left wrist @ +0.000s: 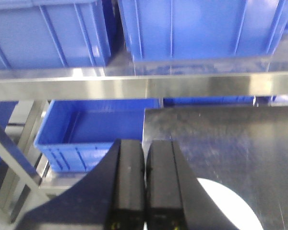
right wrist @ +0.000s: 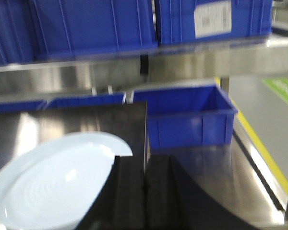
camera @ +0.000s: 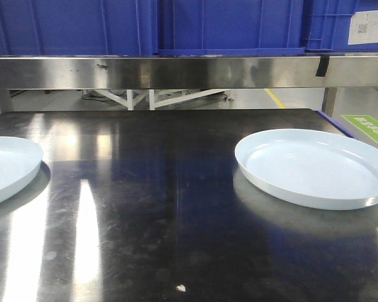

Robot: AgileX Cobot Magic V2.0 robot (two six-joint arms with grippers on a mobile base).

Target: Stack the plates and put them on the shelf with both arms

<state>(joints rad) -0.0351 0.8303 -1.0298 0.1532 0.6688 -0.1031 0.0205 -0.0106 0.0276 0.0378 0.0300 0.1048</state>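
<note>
Two pale bluish-white plates are seen lying on a dark glossy tabletop (camera: pixel 164 207) in the front view. The right plate (camera: pixel 315 168) is shown whole, flat on its base, near the table's right edge. The left plate (camera: pixel 6 167) is cut off by the frame's left edge, so only its right part is seen. The plates are well apart, not stacked. Behind the table, the shelf (camera: pixel 176 71) is marked by a long brushed-steel rail, with blue upper crates (camera: pixel 227 25) standing on it. No arm is seen in this view.

The grippers are shown only in the wrist views. In the left wrist view, the left gripper (left wrist: pixel 145 191) is seen with its two black fingers pressed together and nothing held between them. A slice of the left plate is seen low in the frame, just right of the fingers. A left-side crate (left wrist: pixel 96 129), below the rail and beyond the table's left edge, is shown only here.

In the blurred right wrist view, the right gripper (right wrist: pixel 144 196) is likewise closed and empty. The right plate is seen to its left, partly hidden by the fingers. A right-side crate (right wrist: pixel 192 120) is seen beyond the table's right edge.
</note>
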